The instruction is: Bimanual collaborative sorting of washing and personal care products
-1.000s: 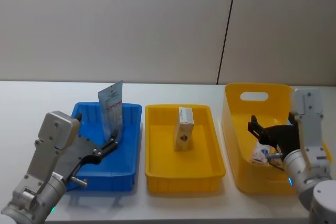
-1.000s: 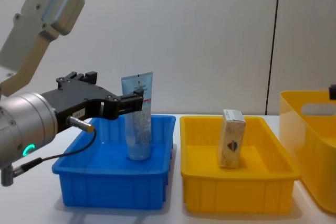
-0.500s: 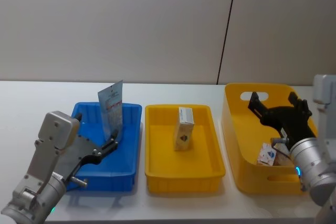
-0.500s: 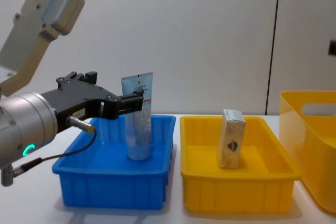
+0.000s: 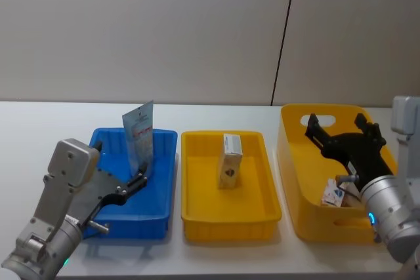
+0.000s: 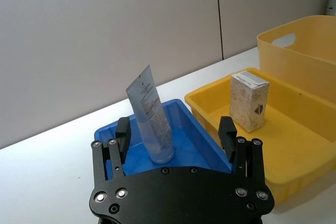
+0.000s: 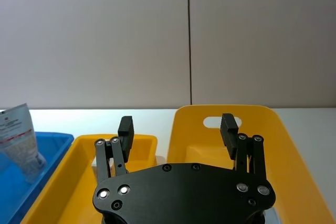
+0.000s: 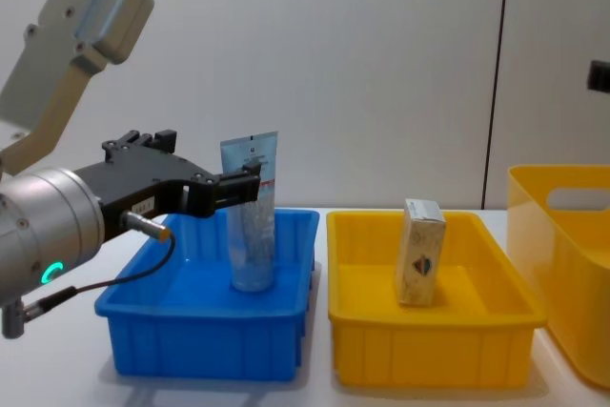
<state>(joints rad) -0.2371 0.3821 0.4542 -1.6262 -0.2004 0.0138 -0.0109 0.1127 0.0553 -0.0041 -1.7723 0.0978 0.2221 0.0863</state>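
Sorting looks partly done: tube [image 5: 138, 137] stands upright in blue tray [image 5: 161, 214], box [image 5: 230, 160] upright in middle yellow tray [image 5: 230, 226]. More boxes [image 5: 332, 194] left at bottom of deep yellow bin [image 5: 293, 165].

Left pincer [image 6: 175, 134] spread wide, empty, near side of tube, not touching. Right pincer [image 5: 336, 128] wide, empty, above bin's rim.

Room: tall bin walls hem any reach down; bare worktop [image 5: 39, 129] open around trays.
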